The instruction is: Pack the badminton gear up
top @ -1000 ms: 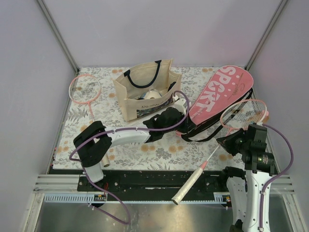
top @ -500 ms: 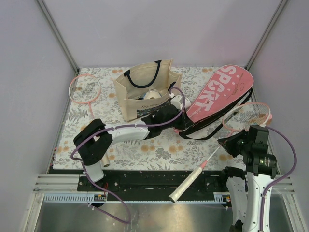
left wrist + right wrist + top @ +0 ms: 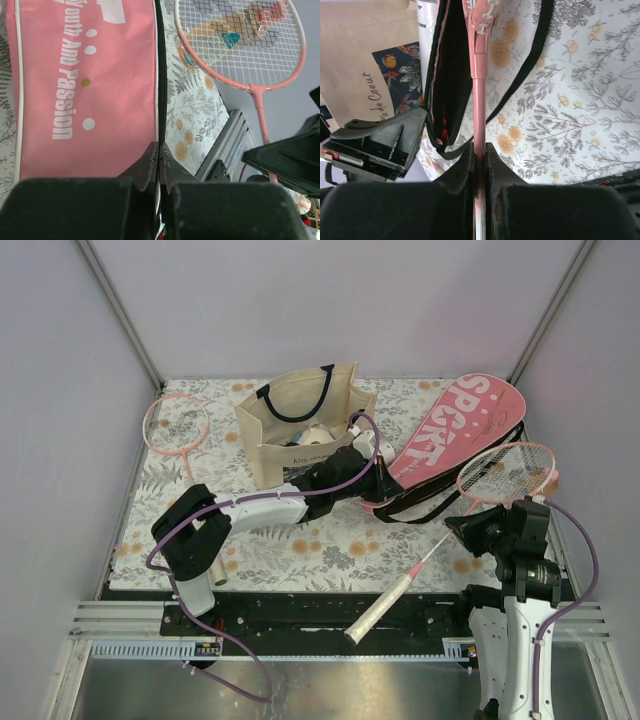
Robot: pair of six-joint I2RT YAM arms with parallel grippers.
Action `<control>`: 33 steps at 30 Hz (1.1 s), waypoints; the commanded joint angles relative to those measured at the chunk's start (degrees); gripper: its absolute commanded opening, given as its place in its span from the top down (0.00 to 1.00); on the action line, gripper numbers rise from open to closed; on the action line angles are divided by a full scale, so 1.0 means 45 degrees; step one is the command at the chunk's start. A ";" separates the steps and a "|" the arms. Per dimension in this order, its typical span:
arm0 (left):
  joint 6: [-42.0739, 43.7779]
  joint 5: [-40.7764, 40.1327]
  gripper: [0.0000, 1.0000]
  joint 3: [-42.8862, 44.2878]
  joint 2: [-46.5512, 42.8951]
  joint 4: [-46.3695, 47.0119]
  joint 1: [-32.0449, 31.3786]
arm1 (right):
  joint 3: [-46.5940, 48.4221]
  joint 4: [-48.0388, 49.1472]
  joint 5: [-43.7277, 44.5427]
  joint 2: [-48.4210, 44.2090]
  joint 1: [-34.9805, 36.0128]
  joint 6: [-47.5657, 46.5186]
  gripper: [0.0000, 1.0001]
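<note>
**Cover mouth pinched open, racket lined up to go in**

At far left the loose racket point(image 3: 175, 426) lies flat on the surface point(image 3: 330, 545), well apart from everything else. It looks light, with a thin shaft. The strings and the rim are not places to pinch, so the shaft near the throat is the likely hold.

Next right stands the tote point(image 3: 300, 420), which is not part of the gear.

Just right of it, the left fingers point(image 3: 147, 161) are closed tight on the zip edge of the cover point(image 3: 462, 423) at its narrow end. The cover lies slantwise toward the far right corner. It is soft fabric that will sag and fold. A grip on the stiffer zip seam seems right for holding the mouth up, and the right wrist view shows a dark gap point(image 3: 451, 75) there. The strap point(image 3: 428, 512) trails loose beside it and could snag a frame on the way in.

Furthest right, the right fingers point(image 3: 462, 167) are clamped on the thin pink shaft of the held racket point(image 3: 505, 472). The head sits beside the cover's lower edge, and the white handle points down toward the arm bases. The shaft is smooth and round, so it may twist in the grip. With the heavy handle hanging far out, slow moves seem wise. Whether the head has entered the gap I cannot tell.
</note>
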 commanded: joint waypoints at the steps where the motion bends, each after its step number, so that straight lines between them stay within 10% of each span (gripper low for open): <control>1: -0.0382 0.0730 1.00 0.0441 -0.0020 0.1116 0.0041 | -0.0595 0.1176 -0.1156 0.0369 -0.0035 0.1593 1.00; 16: -0.0051 0.0360 1.00 0.0012 -0.0527 0.1018 0.0061 | -0.0575 -0.0230 0.1148 -0.0119 -0.0035 0.1419 1.00; 33: -0.0324 0.1042 1.00 -0.0184 -0.0743 0.1388 -0.0114 | -0.3309 0.4846 -0.1760 -0.0139 -0.0035 0.3644 1.00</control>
